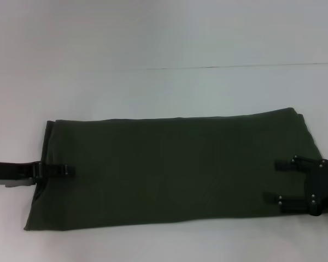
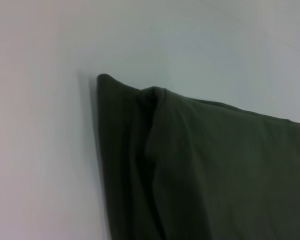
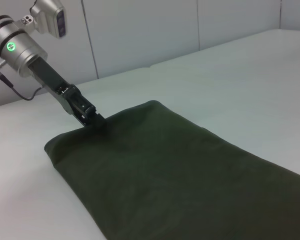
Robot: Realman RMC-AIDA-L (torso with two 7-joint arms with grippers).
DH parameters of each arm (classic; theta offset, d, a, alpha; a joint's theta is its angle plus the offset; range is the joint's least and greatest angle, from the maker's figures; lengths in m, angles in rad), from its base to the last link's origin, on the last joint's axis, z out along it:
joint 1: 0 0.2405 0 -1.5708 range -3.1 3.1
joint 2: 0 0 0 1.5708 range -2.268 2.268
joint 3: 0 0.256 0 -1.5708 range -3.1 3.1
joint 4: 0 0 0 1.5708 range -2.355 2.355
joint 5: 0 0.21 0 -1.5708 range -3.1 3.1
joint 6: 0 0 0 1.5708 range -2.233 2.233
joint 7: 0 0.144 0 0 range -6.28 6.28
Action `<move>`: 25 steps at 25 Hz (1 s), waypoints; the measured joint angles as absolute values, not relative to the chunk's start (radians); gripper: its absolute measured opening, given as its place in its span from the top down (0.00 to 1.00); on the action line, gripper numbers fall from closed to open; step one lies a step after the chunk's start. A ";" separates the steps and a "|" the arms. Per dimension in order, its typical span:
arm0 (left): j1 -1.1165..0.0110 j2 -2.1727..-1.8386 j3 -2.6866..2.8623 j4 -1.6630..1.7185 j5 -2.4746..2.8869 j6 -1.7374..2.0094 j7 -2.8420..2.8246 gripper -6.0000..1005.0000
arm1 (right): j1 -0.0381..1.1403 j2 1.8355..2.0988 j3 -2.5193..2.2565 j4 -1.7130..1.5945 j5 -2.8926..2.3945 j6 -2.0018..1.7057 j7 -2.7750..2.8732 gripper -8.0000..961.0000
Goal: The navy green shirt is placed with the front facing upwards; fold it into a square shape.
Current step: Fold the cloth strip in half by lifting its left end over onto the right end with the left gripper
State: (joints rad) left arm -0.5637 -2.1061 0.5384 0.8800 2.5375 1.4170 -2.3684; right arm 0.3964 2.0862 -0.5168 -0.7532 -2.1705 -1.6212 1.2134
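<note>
Navy green shirt [image 1: 169, 169], folded into a long band, lies flat across the lower half of the head view on the white surface [image 1: 164, 33]. Left hand [image 1: 65, 170], at mid-left, is open at the shirt's left edge. Right hand [image 1: 273, 183], at lower right, rests spread wide over the shirt's right end, gripping nothing

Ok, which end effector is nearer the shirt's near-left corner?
Left. The left end effector is at the left edge of the navy green shirt, about halfway up from that corner. The right end effector, jaws open, is over the opposite end.
</note>
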 joint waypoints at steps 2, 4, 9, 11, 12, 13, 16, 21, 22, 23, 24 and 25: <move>-0.569 -2.106 0.538 0.873 2.537 1.417 -2.368 0.12 | 0.397 2.086 -0.517 -0.753 -2.170 -1.620 1.213 0.05; -0.575 -2.106 0.538 0.864 2.537 1.417 -2.367 0.12 | 0.397 2.086 -0.517 -0.753 -2.171 -1.619 1.213 0.05; -0.584 -2.106 0.538 0.851 2.536 1.417 -2.360 0.12 | 0.397 2.086 -0.517 -0.751 -2.171 -1.614 1.213 0.05; -0.586 -2.106 0.539 0.850 2.536 1.418 -2.360 0.12 | 0.398 2.086 -0.517 -0.745 -2.171 -1.609 1.213 0.05; -0.587 -2.106 0.539 0.850 2.535 1.419 -2.359 0.12 | 0.398 2.086 -0.517 -0.743 -2.171 -1.605 1.213 0.05; -0.588 -2.106 0.538 0.849 2.535 1.421 -2.359 0.13 | 0.398 2.086 -0.517 -0.740 -2.171 -1.603 1.213 0.05; -0.589 -2.107 0.538 0.847 2.533 1.424 -2.358 0.13 | 0.399 2.086 -0.517 -0.738 -2.171 -1.598 1.213 0.05; -0.594 -2.108 0.538 0.833 2.533 1.425 -2.361 0.13 | 0.399 2.086 -0.517 -0.738 -2.171 -1.596 1.213 0.05; -0.596 -2.108 0.538 0.828 2.532 1.425 -2.363 0.14 | 0.399 2.086 -0.517 -0.738 -2.171 -1.596 1.213 0.05; -0.598 -2.107 0.538 0.823 2.532 1.425 -2.364 0.14 | 0.399 2.086 -0.517 -0.737 -2.171 -1.596 1.213 0.05; -0.601 -2.107 0.538 0.817 2.532 1.425 -2.366 0.14 | 0.399 2.086 -0.517 -0.737 -2.171 -1.596 1.213 0.05; -0.602 -2.106 0.538 0.814 2.532 1.426 -2.367 0.14 | 0.399 2.086 -0.517 -0.737 -2.171 -1.596 1.213 0.05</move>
State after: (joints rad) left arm -0.6024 -2.1057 0.5385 0.8141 2.5325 1.4260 -2.3667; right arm 0.3988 2.0862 -0.5170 -0.7375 -2.1705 -1.5961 1.2134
